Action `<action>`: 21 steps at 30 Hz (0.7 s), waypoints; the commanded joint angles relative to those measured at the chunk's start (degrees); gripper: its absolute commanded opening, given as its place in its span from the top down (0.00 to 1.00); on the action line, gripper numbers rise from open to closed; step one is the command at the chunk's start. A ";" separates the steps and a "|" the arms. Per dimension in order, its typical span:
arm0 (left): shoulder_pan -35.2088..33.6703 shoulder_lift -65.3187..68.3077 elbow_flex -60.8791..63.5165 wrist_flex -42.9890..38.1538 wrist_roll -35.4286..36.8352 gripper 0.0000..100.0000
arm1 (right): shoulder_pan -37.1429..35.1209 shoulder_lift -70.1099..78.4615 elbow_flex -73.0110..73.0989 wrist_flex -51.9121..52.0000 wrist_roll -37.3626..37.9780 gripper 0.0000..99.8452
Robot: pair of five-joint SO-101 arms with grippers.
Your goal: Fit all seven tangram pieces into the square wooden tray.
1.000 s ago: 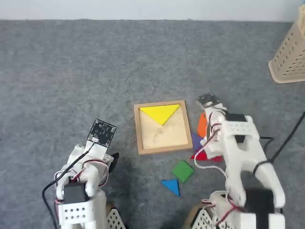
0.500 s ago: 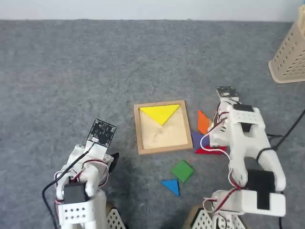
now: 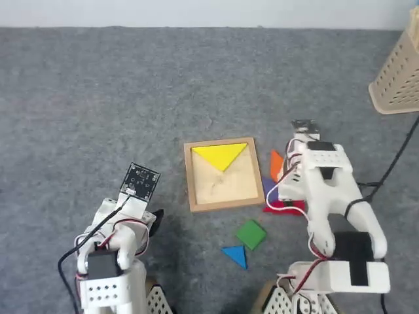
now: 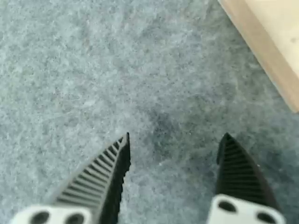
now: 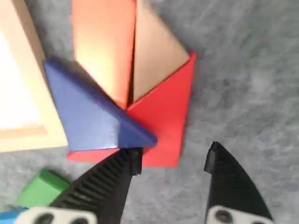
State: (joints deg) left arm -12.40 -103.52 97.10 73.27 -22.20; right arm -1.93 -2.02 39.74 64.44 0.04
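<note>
Where the tray sits: mid-table, the tray (image 3: 189, 178) lies flat, ahead of both arms and between them
Inside the tray: yellow triangle (image 3: 219, 156) with its long edge along the far rim, tip pointing to the centre; the rest of the floor is bare wood
Cluster by the right rim: four pieces packed together just beside the tray, partly under the right arm (image 3: 327, 190)
Orange piece (image 5: 105, 46): farthest of the cluster, side by side with the tan triangle (image 5: 154, 56), edges touching
Navy triangle (image 5: 96, 119): against the tray's rim (image 5: 42, 116), touching the orange piece, its tip seeming to lie over the red piece (image 5: 163, 121)
Red piece: nearest of the cluster, meeting the tan triangle along one edge
Green square (image 3: 251, 233): on the table nearer the arms, apart from the tray's near right corner
Blue triangle (image 3: 236, 254): just beside the green square, closer to the arm bases
Right pincer (image 5: 174, 153): wide open and empty, one finger over the red piece's near edge, the other over bare table
Left pincer (image 4: 176, 137): wide open and empty, over bare table, with the tray's corner (image 4: 266, 42) near
Left arm (image 3: 118, 242): left of the tray, well apart from the loose pieces
Basket (image 3: 399, 72): at the table's far right corner
</note>
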 commanded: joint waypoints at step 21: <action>0.26 -0.88 -0.48 0.26 -0.44 0.72 | -1.80 -3.47 -11.16 8.57 -2.73 0.76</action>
State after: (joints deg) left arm -12.40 -103.52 97.10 73.27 -22.20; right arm 0.18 -0.62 24.44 76.22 0.40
